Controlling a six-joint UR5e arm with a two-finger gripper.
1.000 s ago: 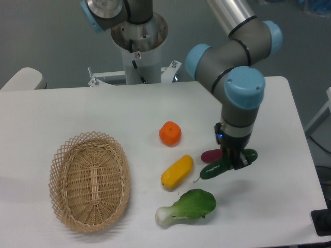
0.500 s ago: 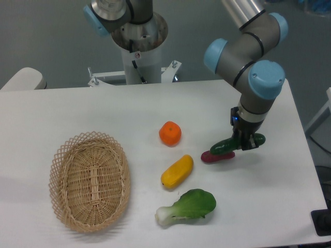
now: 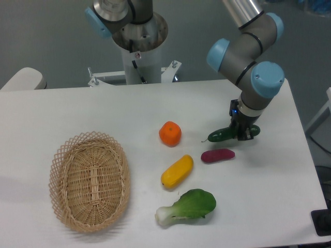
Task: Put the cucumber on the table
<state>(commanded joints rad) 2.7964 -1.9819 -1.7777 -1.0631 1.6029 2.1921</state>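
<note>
The dark green cucumber (image 3: 223,135) is held lengthwise in my gripper (image 3: 243,133), which is shut on its right end. It hangs low over the white table (image 3: 77,108), right of centre, just above the magenta piece. Whether it touches the tabletop I cannot tell. The arm comes down from the upper right.
A magenta oblong piece (image 3: 217,155) lies just below the cucumber. An orange (image 3: 170,134), a yellow piece (image 3: 177,171) and a bok choy (image 3: 189,206) lie in the middle. A wicker basket (image 3: 89,180) stands at the left. The table's right edge is near the gripper.
My gripper has carried the cucumber up the image and to the right, from in front of the magenta piece to behind it. The magenta piece now shows whole.
</note>
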